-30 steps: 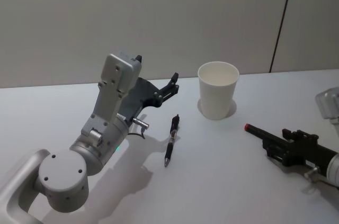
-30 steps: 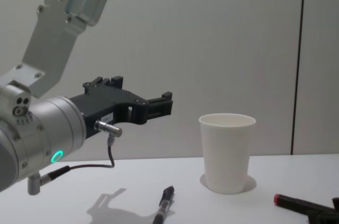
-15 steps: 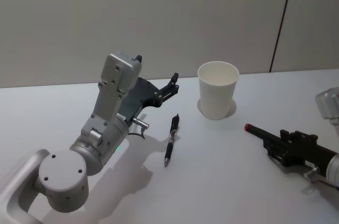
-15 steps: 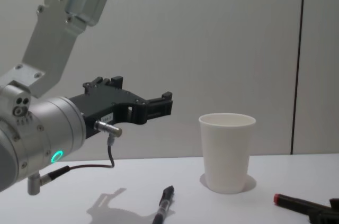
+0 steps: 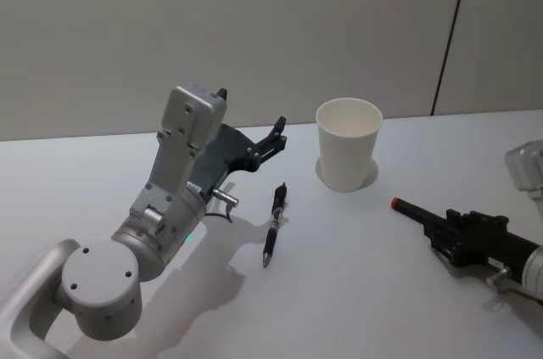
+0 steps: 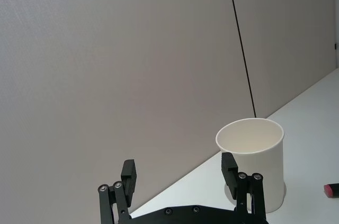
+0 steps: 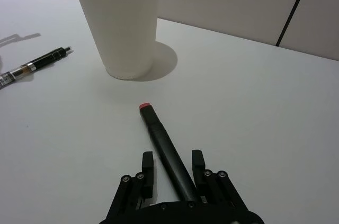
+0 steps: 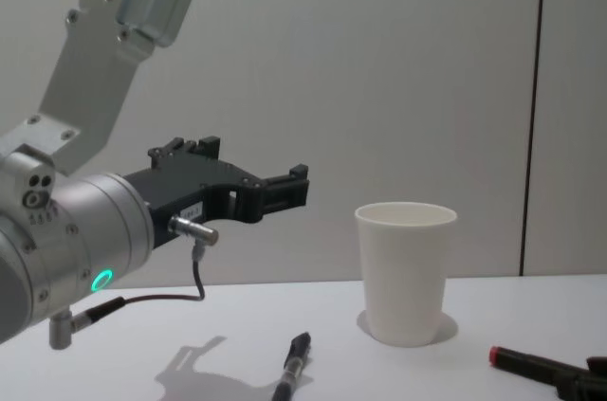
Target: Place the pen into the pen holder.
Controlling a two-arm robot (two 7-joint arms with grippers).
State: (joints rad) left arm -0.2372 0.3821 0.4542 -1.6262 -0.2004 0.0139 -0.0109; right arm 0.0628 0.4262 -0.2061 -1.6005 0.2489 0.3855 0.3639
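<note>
The pen holder (image 5: 348, 155) is a white paper cup standing upright at the back centre of the table, also seen from the right wrist (image 7: 119, 23). A black pen with a clear barrel (image 5: 274, 223) lies flat in front of it, to its left. My left gripper (image 5: 276, 134) hangs open above the table, left of the cup and behind that pen. A black marker pen with a red end (image 7: 161, 139) lies on the table at the right. My right gripper (image 7: 172, 158) is partly open, its fingers straddling the marker's rear end without touching it.
The white table (image 5: 356, 291) has free room in front of the cup and between the two pens. A grey wall (image 5: 254, 28) runs along its far edge. My left arm's elbow (image 5: 97, 287) bulks large at the near left.
My right gripper has partly closed around the marker. The left arm, the pen and the cup stay where they were.
</note>
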